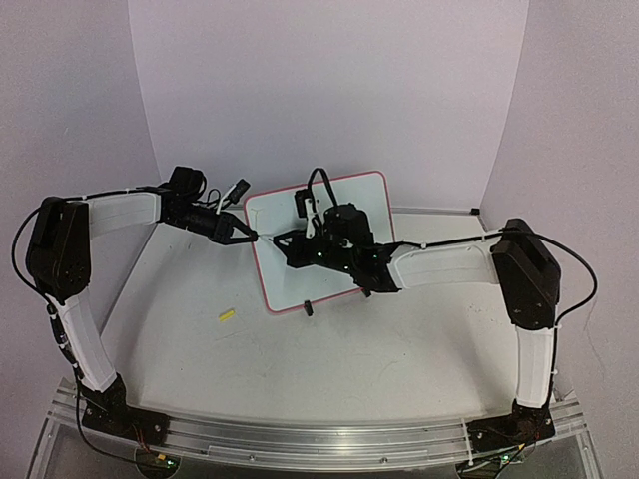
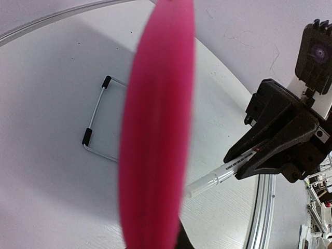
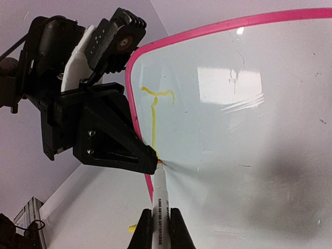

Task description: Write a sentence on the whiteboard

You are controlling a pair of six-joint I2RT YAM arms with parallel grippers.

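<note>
From my station I judge the job barely begun. The pale matte tabletop point(image 1: 399, 349), scuffed with faint marks, carries the whiteboard point(image 1: 280, 277) at its middle, propped at a tilt and turned at an angle to the arms. It is a flat rectangle with a glossy white face that throws back a bright window-shaped glare, bounded by a thin pink-red frame with rounded corners. Up close in the left wrist view that frame is only a smooth blur. The left claw point(image 1: 243, 234), angular black plastic, is clamped on the board's left edge and steadies it. The right claw point(image 3: 160, 224) is closed around a slim white marker point(image 3: 158, 194) with small print along its barrel, and the marker's tip rests on the board just inside the frame, right beside the left claw's fingertips. Of the sentence point(image 3: 154, 111) I can see one yellow letter only, shaped like a capital T with a wavy top bar and a long straight stem running to the marker tip, so nearly all the words are left to write. The ink is pale and thin against the shiny surface. A bent wire stand with black end caps point(image 2: 87, 136) shows on the far side of the frame. A small yellow piece point(image 1: 227, 316), perhaps the cap, lies loose on the tabletop near the board's lower corner.
</note>
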